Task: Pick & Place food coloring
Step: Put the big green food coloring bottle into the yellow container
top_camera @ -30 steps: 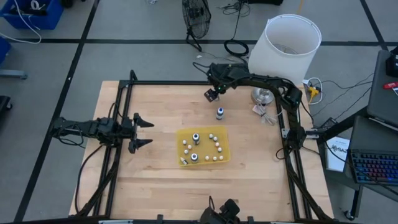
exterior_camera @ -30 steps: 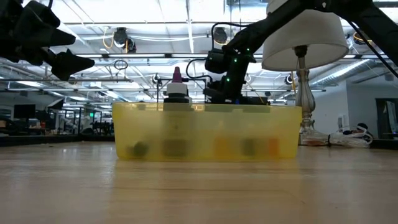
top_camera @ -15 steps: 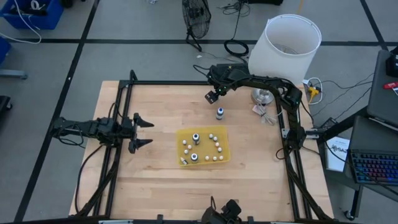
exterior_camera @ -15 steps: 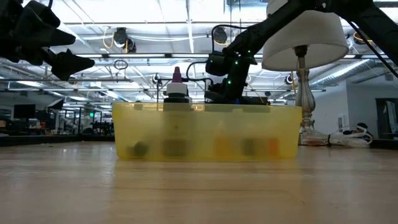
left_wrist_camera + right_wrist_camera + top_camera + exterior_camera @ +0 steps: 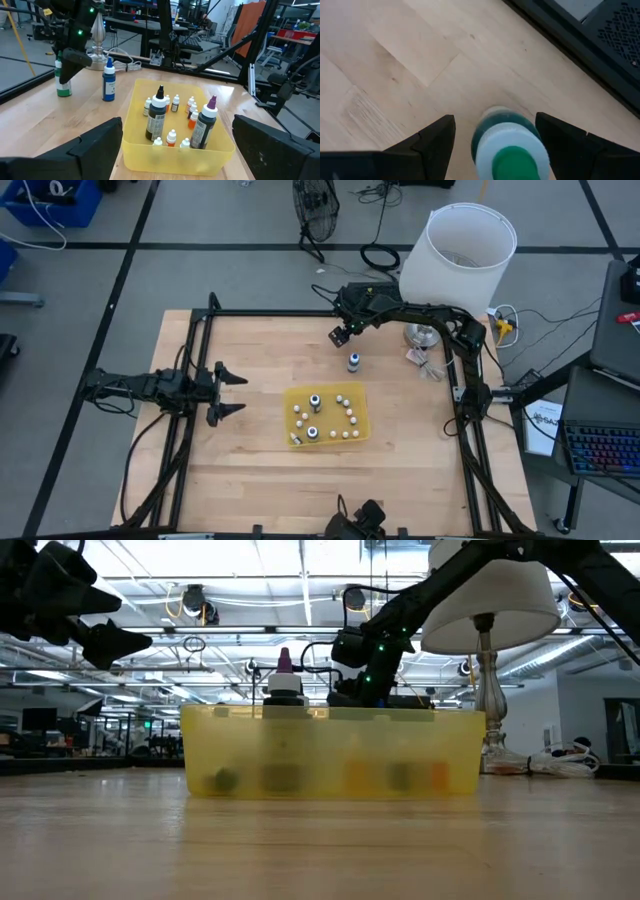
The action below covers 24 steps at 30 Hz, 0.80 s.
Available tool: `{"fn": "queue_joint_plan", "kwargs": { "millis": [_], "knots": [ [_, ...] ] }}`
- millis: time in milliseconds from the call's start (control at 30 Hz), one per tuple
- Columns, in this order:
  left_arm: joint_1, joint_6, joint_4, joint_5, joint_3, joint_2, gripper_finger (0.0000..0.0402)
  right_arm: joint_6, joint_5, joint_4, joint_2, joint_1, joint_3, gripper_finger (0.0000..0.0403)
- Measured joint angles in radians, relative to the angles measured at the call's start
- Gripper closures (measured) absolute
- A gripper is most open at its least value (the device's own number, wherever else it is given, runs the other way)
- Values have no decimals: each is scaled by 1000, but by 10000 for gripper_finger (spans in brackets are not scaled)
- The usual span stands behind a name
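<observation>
green bottle (image 5: 509, 149) stands upright, cap up — right gripper (image 5: 495, 145) spread wide around it, not touching.

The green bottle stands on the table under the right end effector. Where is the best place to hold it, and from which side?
Probably from straight above. The green bottle stands upright between the open fingers of the right end effector. Close on the round body below the cap, which is wider than the narrow green tip.

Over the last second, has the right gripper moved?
Yes. In the low view the right gripper sits slightly lower against the yellow bin, descending toward the green bottle.
</observation>
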Motion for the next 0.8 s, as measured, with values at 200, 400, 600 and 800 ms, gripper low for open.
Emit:
{"fn": "queue_joint_plan", "kwargs": {
  "millis": [200, 400, 600, 800],
  "knots": [
    [0, 0, 0, 0, 0, 0, 27, 0, 0, -9, 0, 0, 0, 140],
    [0, 0, 0, 0, 0, 0, 25, 18, 0, -10, 0, 0, 0, 174],
    [0, 0, 0, 0, 0, 0, 32, -28, -1, -13, 0, 7, 0, 279],
    [0, 0, 0, 0, 0, 0, 24, -109, -2, -13, -38, 60, 0, 279]
  ]
}}
